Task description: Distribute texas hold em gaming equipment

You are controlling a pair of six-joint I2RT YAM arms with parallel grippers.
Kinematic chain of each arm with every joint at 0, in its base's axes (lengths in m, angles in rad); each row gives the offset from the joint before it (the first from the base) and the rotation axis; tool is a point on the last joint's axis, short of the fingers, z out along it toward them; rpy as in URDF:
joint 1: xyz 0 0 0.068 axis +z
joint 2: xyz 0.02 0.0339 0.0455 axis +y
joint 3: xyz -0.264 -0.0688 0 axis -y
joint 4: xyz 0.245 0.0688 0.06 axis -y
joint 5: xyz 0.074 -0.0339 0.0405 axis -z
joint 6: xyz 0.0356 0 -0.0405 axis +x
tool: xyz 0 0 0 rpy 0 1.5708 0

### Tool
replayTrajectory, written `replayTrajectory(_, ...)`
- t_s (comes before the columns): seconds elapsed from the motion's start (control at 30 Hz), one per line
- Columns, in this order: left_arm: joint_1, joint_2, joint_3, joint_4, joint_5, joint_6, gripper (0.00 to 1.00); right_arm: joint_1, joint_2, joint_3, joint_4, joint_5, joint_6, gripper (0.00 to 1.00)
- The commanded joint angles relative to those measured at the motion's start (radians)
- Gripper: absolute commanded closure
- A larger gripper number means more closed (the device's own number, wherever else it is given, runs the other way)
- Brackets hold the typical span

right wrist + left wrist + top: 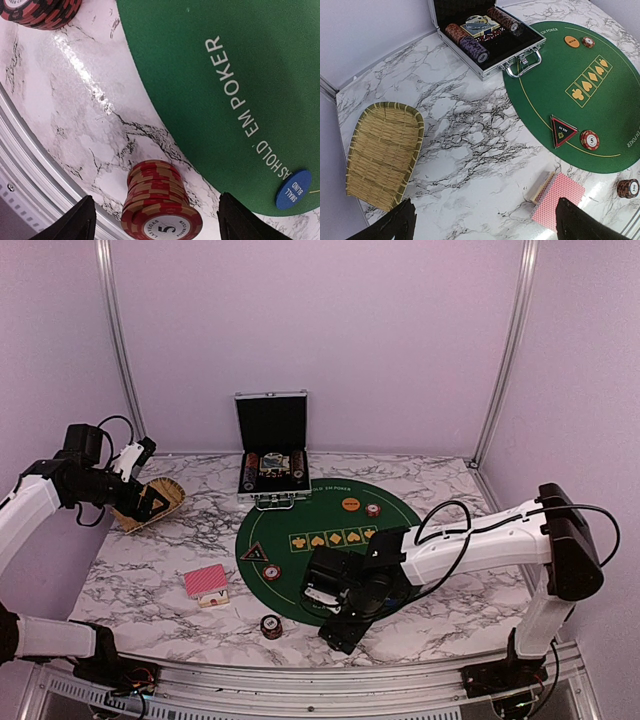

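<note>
In the right wrist view a stack of red and tan poker chips (pixel 162 210), its top marked 5, stands on the marble just off the green mat (pixel 215 75). My right gripper (pixel 155 197) is open around it, with a gap between each finger and the stack. A blue small-blind disc (pixel 293 189) lies on the mat edge. My left gripper (pixel 485 205) hangs open and empty high over the marble. Red-backed cards (pixel 557 200) lie well beyond its right finger. On the mat are a black triangular marker (pixel 562 131), a chip (pixel 589 140) and an orange disc (pixel 572 41).
The open silver-edged case (pixel 272 455) holds more chips at the back centre. A woven tan tray (pixel 150 505) sits at the far left. A dark chip stack (pixel 271 625) stands near the front rail (pixel 300 675). Another red chip (pixel 373 509) lies by the orange disc.
</note>
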Motion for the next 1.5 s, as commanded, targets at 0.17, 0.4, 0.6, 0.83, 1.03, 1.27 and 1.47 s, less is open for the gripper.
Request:
replayTrajectory(0.17, 0.005, -0.016, 0.005, -0.026, 0.010, 0.005, 0.01, -0.014, 0.010, 0.000, 0.038, -0.013, -0.006, 0.25)
replayTrajectory(0.4, 0.005, -0.015, 0.008, -0.026, 0.009, 0.006, 0.01, -0.016, 0.003, -0.019, 0.043, -0.015, -0.003, 0.30)
replayTrajectory(0.6, 0.005, -0.014, 0.007, -0.025, 0.013, 0.005, 0.01, -0.020, -0.001, -0.024, 0.046, -0.015, -0.002, 0.34)
replayTrajectory(0.83, 0.005, -0.016, 0.005, -0.025, 0.008, 0.006, 0.01, -0.020, -0.006, -0.009, 0.033, -0.015, -0.007, 0.39)
replayTrajectory(1.03, 0.005, -0.017, 0.001, -0.026, 0.010, 0.005, 0.01, -0.020, -0.012, 0.000, 0.024, -0.015, -0.007, 0.42)
replayTrajectory(1.27, 0.005, -0.016, 0.001, -0.026, 0.012, 0.006, 0.01, -0.021, -0.012, 0.011, 0.015, -0.015, -0.006, 0.43)
replayTrajectory(1.47, 0.005, -0.016, -0.002, -0.025, 0.010, 0.008, 0.01, -0.020, -0.016, 0.019, 0.008, -0.015, -0.002, 0.46)
